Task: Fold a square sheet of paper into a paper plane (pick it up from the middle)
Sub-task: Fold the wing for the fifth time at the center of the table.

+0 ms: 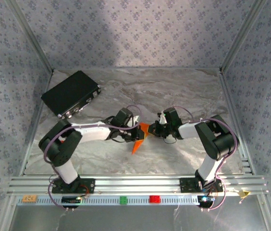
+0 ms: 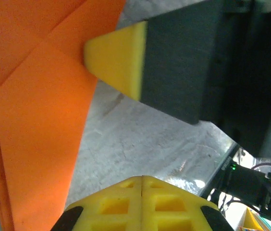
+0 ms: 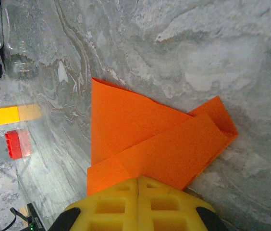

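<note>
Between the closed left gripper [image 1: 139,133] and the right gripper [image 1: 153,131] pinching it, the orange paper [image 1: 138,142] slants lengthwise, tip pointing near-left

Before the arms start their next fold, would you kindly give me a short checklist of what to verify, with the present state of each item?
1. Right gripper shut: ok; its tips sit on the right edge of the orange paper.
2. Left gripper shut: ok; no paper shows between its fingers.
3. Left gripper touching the paper: cannot tell.
4. Paper lying flat on the table: cannot tell; from above it looks partly raised.
5. Plane finished: not ok; overlapping folded layers, no narrow dart yet.
6. Black case out of the way: ok; it sits at the far left corner, apart from both arms.
</note>
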Robot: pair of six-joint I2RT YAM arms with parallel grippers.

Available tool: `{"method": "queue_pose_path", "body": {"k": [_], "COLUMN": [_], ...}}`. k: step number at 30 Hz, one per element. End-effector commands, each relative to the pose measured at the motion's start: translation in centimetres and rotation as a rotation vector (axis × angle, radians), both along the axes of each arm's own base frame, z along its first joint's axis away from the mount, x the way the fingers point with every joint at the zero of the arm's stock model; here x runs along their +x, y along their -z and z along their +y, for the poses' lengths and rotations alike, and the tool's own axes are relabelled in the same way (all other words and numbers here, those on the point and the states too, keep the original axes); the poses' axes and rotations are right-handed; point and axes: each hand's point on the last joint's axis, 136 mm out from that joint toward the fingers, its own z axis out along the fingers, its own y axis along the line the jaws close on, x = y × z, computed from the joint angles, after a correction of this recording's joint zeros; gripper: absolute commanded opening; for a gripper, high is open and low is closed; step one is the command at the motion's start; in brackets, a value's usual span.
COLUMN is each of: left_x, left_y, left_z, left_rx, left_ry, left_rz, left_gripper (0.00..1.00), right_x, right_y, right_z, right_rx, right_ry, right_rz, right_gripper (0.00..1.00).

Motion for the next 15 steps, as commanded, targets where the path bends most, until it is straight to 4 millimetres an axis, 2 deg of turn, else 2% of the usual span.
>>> {"method": "queue_pose_path", "body": {"k": [1, 5, 9, 15], "left_x": [0.0, -1.0, -2.2, -2.6], "left_y": [1.7, 4.1, 5.0, 5.5], "left_z": [-0.5, 0.8, 2.1, 2.1], "left_rx": [0.031, 0.087, 0.098, 0.09], "left_ry": [0.041, 0.036, 0.024, 0.019], "left_rz": [0.018, 0.058, 0.078, 0.088], "left_gripper": [0.0, 0.0, 0.0, 0.0], "right_x": [-0.9, -0.9, -0.5, 0.9], "right_y": [2.3, 2.2, 1.5, -1.8], "right_z": [-1.4, -1.5, -1.2, 0.2], "right_rx": [-0.077, -0.078, -0.064, -0.013], "right_ry": [0.024, 0.024, 0.021, -0.012], "right_rz": [0.047, 0.046, 0.031, -0.035], "right_gripper": [0.02, 0.02, 0.02, 0.03]}}
